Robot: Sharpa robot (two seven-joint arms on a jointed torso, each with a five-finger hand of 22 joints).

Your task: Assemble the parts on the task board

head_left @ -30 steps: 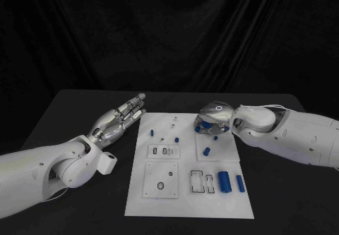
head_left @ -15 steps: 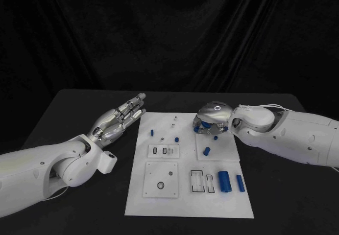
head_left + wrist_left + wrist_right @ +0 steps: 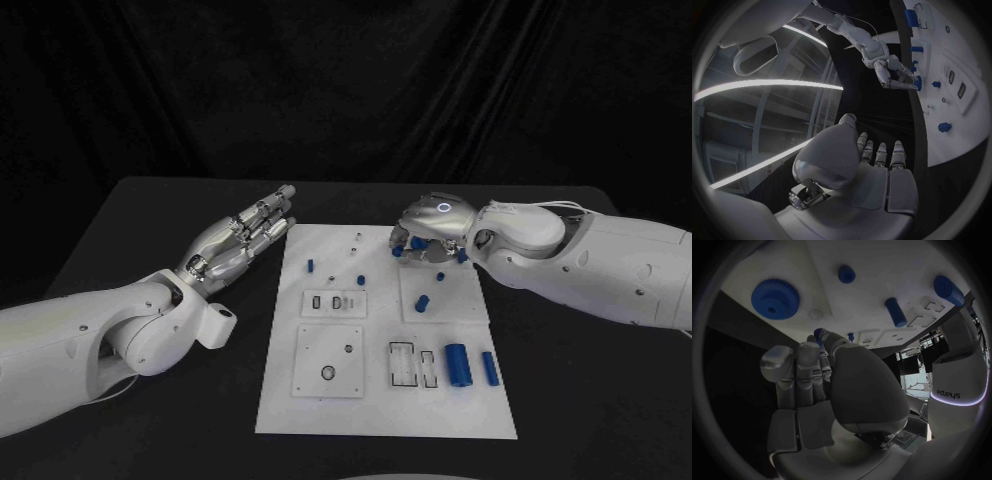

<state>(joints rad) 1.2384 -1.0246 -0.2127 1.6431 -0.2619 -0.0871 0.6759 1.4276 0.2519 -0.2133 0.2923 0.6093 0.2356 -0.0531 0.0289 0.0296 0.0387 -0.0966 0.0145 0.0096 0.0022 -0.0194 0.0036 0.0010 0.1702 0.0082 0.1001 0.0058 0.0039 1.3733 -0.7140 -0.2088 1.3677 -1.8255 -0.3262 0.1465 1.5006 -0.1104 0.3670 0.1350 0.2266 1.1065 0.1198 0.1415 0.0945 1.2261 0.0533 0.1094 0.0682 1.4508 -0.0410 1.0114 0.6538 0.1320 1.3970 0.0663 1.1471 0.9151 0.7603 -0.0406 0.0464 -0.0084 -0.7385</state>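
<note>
Black table, dark cloth backdrop behind it. White task board lies flat at the table's middle, long side running away from the robot. Small blue parts rest on the board's far half and near-right corner; table surface to either side of the board is bare black.

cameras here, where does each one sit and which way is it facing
Head view: on the robot's head, looking down at the task board; both arms, left hand, right hand.
Left wrist view: behind the left hand, facing along the board's edge toward the right hand.
Right wrist view: behind the right hand, facing the board and a blue gear.
All three share the board.
</note>
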